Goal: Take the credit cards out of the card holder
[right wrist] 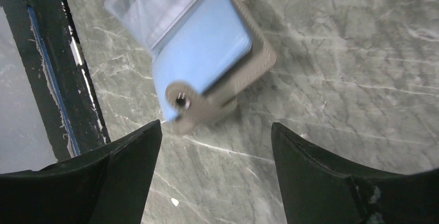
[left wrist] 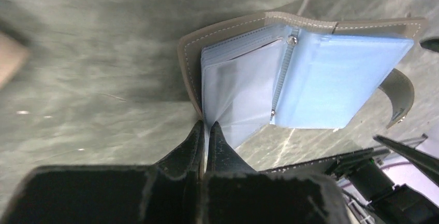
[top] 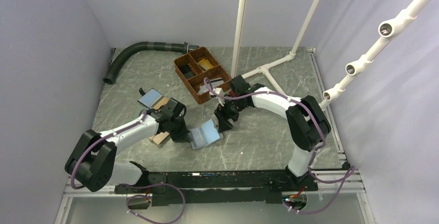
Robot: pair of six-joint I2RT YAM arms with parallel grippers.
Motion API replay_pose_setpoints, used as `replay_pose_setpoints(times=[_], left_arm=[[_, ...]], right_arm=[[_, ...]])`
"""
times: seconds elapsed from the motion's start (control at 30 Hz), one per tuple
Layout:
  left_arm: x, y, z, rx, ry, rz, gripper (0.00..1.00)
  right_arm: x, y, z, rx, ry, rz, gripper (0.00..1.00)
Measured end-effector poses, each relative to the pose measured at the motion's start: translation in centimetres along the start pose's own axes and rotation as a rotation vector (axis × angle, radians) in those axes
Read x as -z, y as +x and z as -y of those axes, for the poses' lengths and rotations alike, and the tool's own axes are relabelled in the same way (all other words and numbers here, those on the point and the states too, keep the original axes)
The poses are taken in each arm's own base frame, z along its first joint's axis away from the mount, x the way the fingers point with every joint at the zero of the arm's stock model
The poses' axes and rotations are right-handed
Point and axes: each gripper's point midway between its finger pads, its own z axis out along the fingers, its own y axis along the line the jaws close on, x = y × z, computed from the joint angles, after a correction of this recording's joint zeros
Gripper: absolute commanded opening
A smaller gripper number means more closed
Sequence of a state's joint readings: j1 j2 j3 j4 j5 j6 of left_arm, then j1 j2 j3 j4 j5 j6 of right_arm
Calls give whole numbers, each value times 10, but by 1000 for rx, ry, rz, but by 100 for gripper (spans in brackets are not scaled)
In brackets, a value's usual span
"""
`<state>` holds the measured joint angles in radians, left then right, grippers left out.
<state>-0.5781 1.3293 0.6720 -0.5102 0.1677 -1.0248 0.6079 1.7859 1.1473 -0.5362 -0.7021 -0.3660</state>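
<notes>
Two grippers worked one card holder [top: 204,134], which sat open between them, blue inside up and taupe cover underneath. It was on or just over the table [top: 264,141]; could not tell which.

Left gripper [left wrist: 207,129] had its fingers pressed together on the lower edge of the holder's left-hand half, pinching the pale see-through sleeves there. Right gripper [right wrist: 213,133] hung just above the other half with its fingers [right wrist: 134,151] spread wide and nothing between them. The closing tab [right wrist: 181,101] was just ahead of the gap.

No credit cards lay out on the table. Pale grey-white sheets showed inside the left sleeves, but cards or bare plastic, could not tell.

Step in hand, my read: hold-and-open stage, with the left arm moving the holder along and the right arm lining up for a first pull. The task looked barely begun.

The next move called for the left gripper to move the holder on and let go of it. No card edge showed in the right wrist view.

The blue wallet with tan panel [top: 155,100] and the brown tray [top: 202,74] sat well apart from the holder and were not involved.
</notes>
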Motion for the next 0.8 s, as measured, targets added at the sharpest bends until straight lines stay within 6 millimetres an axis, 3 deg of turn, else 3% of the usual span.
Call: replay_pose_setpoints(times=[0.27, 0.43, 0.6, 0.63, 0.8], left_arm=[[17, -49, -30, 97, -63, 83, 0], [25, -85, -35, 126, -127, 115, 0], [36, -102, -42, 137, -194, 148, 0], [38, -104, -43, 140, -202, 154, 3], [45, -110, -56, 170, -248, 166, 38]], right_arm=[[19, -6, -1, 44, 19, 17, 82], [29, -8, 0, 49, 29, 34, 82], [41, -16, 0, 67, 45, 68, 82], [43, -17, 0, 69, 47, 74, 82], [53, -20, 3, 74, 62, 97, 82]])
